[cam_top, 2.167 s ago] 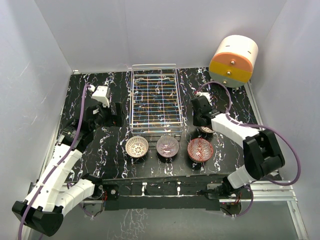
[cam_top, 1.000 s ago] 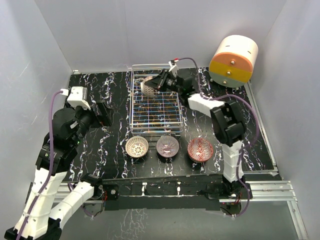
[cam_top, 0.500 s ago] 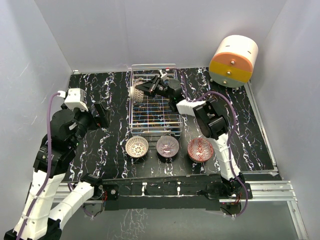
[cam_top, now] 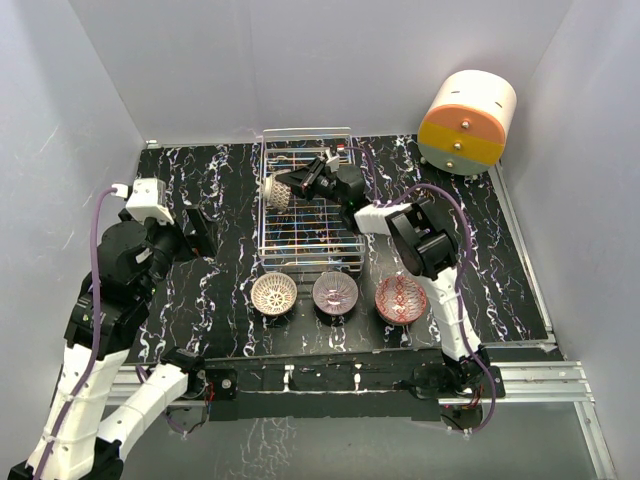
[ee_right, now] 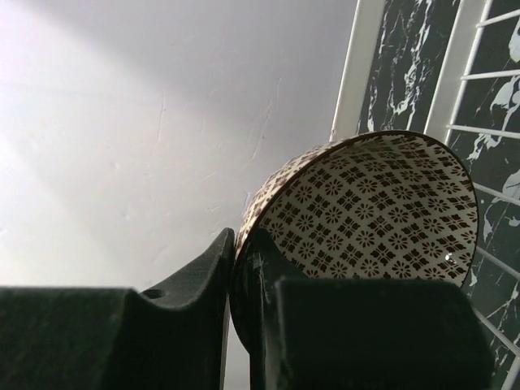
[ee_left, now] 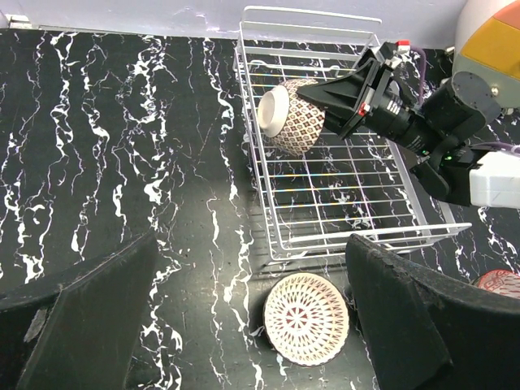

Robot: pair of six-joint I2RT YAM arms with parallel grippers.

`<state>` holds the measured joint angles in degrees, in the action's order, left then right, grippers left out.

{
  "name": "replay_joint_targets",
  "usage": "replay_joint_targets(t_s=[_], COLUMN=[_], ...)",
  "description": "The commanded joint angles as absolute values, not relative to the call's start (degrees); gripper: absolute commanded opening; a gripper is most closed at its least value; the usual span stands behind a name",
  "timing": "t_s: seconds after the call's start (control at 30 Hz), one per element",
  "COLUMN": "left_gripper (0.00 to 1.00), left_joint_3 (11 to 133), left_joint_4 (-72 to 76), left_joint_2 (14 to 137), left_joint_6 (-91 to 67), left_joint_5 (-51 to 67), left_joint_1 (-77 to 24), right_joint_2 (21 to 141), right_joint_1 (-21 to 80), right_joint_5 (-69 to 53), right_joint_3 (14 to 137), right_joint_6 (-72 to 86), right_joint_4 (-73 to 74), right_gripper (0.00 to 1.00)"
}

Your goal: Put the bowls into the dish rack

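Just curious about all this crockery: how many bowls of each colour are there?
White-lattice bowl: 1
Purple bowl: 1
Red bowl: 1
Brown-patterned bowl, held in the right gripper: 1
Total: 4

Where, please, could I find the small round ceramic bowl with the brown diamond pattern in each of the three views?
Top external: the brown-patterned ceramic bowl is upper centre, over the left side of the silver wire dish rack.
Left wrist: bowl upper centre, tipped sideways.
Right wrist: bowl centre right, large.
Shared landmark: that rack.
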<state>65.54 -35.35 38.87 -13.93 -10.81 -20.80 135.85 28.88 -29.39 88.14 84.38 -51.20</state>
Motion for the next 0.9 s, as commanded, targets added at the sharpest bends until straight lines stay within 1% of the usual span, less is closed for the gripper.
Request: replay_joint_targets(t_s=[0.0, 0.13, 0.3, 0.47, 0.57, 0.73, 0.87], left_gripper=[0.97, 0.97, 0.97, 0.97, 0.97, 0.97, 0.97], left_joint_3=[67.41, 67.49, 67.68, 67.54, 67.42, 67.32, 67.41], left_joint_4=[-36.32, -36.29, -36.93, -37.32, -37.27, -37.56, -37.84], left_joint_2=[38.30, 38.25, 37.54, 37.20, 36.94, 36.66, 36.65], left_joint_6=[-13.36, -13.61, -13.72, -13.70, -13.71, -13.78, -13.67], left_joint_5=[-11.72, -11.17, -11.68, -11.85, -11.73, -11.71, -11.76], left_joint_1=[-21.04, -21.01, -21.05, -21.01, -21.01, -21.03, -21.07], right_joint_2=[129.16, 128.11, 125.48, 125.13, 125.79, 128.97, 131.03], right_joint_1=[29.18, 29.18, 29.18, 29.03, 29.01, 29.00, 29.17], right_joint_5=[-25.80, -24.02, -20.44, -19.76, -20.64, -23.93, -25.82], right_joint_3=[89.04, 89.81, 87.19, 85.95, 84.52, 83.95, 85.06], right_joint_6=[80.41, 76.66, 74.01, 74.09, 75.38, 81.63, 84.88], right_joint_4=[-50.02, -43.55, -37.37, -35.23, -38.35, -49.97, -54.65], right_gripper=[0.08, 0.08, 0.08, 0.12, 0.08, 0.08, 0.08])
